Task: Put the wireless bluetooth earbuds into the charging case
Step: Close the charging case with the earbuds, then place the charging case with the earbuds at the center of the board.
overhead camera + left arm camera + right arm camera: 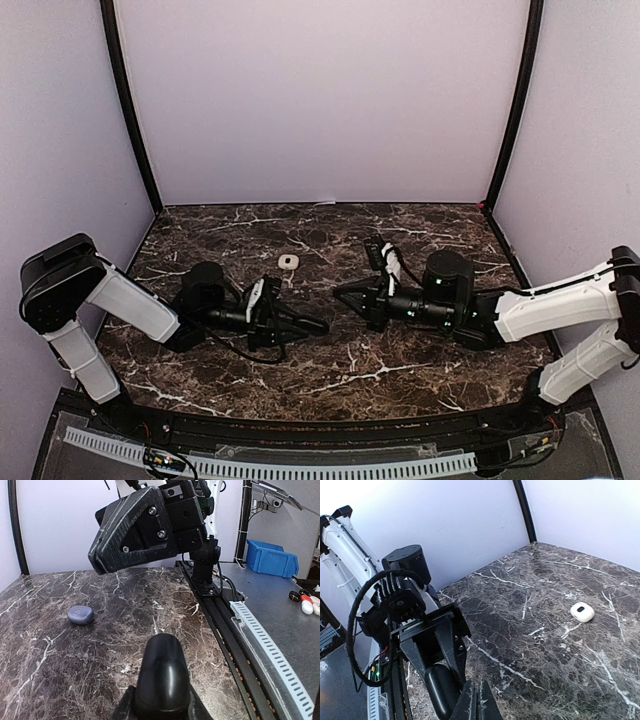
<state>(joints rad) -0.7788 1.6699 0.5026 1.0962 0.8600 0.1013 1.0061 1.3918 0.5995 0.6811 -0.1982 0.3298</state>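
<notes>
My left gripper (316, 326) is shut on a black oval charging case (162, 672), held low over the marble table (400, 360) near its middle. The case also shows in the right wrist view (436, 692), between the left fingers. My right gripper (481, 696) is shut and empty. It points at the left gripper from a short way off (340, 292). A small pale oval case (288, 261) lies on the table behind both grippers. It shows in the left wrist view (80, 614) and the right wrist view (582, 612). No earbuds are visible.
Pale walls with black corner posts enclose the table at the back and sides. A black rail (225, 630) and a slotted white cable duct (262, 645) run along the near edge. A blue bin (272, 557) stands on the bench beyond.
</notes>
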